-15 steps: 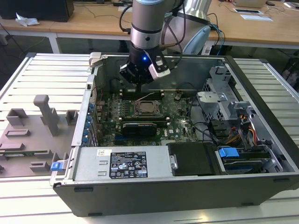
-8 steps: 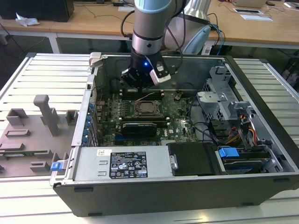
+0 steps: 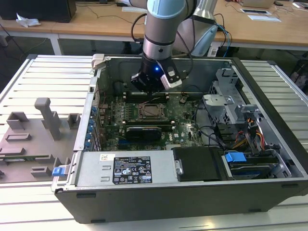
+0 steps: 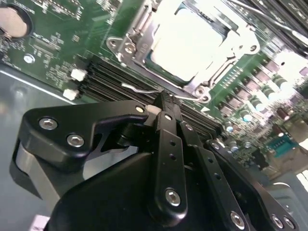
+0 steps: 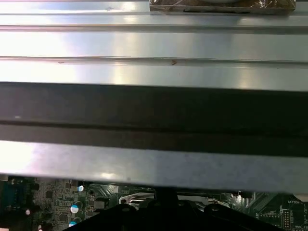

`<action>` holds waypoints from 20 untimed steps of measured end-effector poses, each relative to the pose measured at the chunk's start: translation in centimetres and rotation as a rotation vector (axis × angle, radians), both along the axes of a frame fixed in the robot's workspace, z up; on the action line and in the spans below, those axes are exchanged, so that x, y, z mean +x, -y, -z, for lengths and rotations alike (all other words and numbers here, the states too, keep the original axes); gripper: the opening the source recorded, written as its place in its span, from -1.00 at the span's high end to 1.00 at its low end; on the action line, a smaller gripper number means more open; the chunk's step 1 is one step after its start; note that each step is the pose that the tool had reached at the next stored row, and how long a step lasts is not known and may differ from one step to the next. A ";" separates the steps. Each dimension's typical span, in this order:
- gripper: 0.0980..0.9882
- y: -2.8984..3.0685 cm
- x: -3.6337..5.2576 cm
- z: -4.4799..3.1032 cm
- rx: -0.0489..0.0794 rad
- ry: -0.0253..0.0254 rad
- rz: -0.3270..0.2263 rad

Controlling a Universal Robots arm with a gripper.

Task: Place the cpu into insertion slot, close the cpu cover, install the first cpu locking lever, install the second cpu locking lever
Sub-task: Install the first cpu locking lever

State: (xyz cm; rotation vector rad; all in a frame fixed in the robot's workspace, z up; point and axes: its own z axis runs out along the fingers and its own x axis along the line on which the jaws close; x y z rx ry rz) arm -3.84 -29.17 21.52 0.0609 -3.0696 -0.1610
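Observation:
The cpu (image 4: 185, 41) lies in the insertion slot (image 3: 150, 111) on the green board, its metal top glaring bright in the second wrist view. The silvery cpu cover (image 4: 137, 29) frames it and looks lowered around it. A thin wire locking lever (image 4: 137, 88) sticks out along the socket's edge. My gripper (image 4: 163, 99) hangs inside the computer case just behind the socket in the exterior view, its black fingers (image 4: 168, 139) drawn together, tips right by that lever. Whether the tips touch the lever I cannot tell. The gripper (image 3: 152, 94) stands low over the board.
The open case (image 3: 192, 192) walls in the board on every side. A drive cage (image 3: 231, 103) and cables crowd the exterior view's right. Long black memory slots (image 4: 110, 77) run beside the socket. A grey fixture plate (image 3: 33, 139) lies outside the case on the left.

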 end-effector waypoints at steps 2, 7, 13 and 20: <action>0.98 0.00 0.30 0.17 0.000 -0.0008 0.000; 0.98 0.01 0.95 0.67 0.000 -0.0022 0.000; 0.98 0.53 1.29 0.99 0.000 -0.0023 0.000; 0.98 0.86 1.56 1.19 0.000 -0.0025 0.000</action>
